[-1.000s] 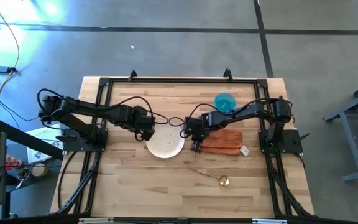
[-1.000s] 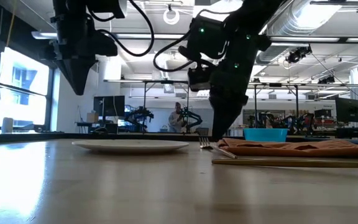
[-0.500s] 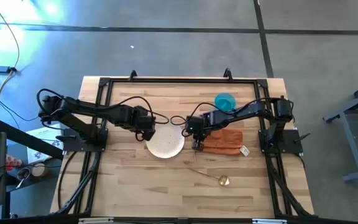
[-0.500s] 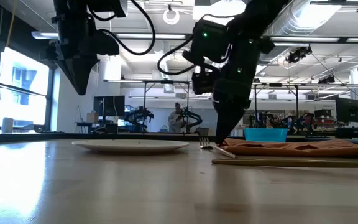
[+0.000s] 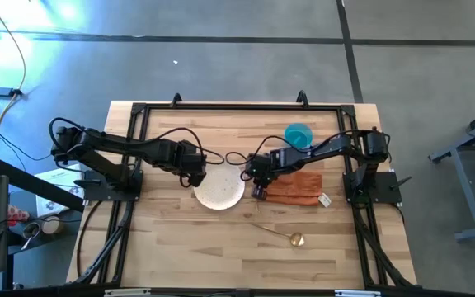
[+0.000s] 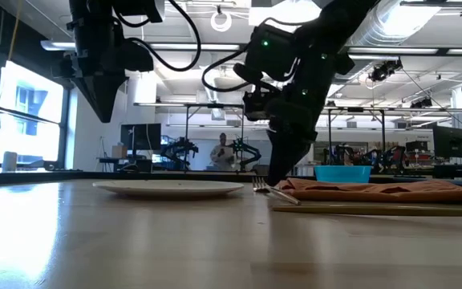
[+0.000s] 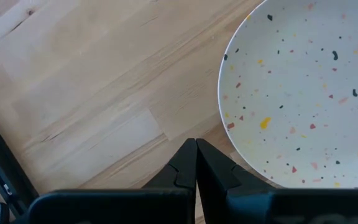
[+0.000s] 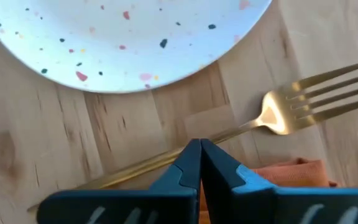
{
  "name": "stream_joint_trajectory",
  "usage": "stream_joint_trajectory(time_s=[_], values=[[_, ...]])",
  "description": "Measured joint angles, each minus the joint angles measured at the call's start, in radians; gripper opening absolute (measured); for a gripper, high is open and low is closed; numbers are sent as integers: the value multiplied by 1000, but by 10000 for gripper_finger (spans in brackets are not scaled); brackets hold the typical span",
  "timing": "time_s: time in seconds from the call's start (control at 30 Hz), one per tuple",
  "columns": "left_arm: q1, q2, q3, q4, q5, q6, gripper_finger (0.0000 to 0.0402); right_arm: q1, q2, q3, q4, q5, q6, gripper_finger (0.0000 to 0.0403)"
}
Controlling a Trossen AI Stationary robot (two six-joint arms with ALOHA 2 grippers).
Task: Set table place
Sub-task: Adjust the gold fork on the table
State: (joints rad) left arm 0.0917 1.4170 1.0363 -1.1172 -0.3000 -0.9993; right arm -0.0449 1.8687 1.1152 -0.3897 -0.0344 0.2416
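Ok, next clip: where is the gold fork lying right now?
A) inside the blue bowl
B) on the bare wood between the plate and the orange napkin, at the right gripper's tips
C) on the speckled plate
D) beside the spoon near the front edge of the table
B: the right wrist view shows the fork flat on the table, beside the plate and next to the napkin, with the right gripper closed over its handle.

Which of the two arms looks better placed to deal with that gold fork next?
The right one, probably. The right gripper is down at the fork, between the plate and the napkin. The left gripper hangs shut at the plate's far side, away from the fork.
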Motion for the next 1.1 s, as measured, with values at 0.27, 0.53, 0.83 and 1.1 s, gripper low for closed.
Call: stream_joint_trajectory(time_s=[0.27, 0.53, 0.83, 1.1], values=[[0, 0, 0, 0, 0, 0, 0, 2, -1, 0, -55, -4, 24, 0], [0, 0, 0, 0, -1, 0, 0, 2, -2, 0, -48, 0, 16, 0], [0, 0, 0, 0, -2, 0, 0, 5, -10, -59, 50, -3, 74, 0], [0, 0, 0, 0, -2, 8, 0, 13, -6, -64, 96, -9, 98, 0]])
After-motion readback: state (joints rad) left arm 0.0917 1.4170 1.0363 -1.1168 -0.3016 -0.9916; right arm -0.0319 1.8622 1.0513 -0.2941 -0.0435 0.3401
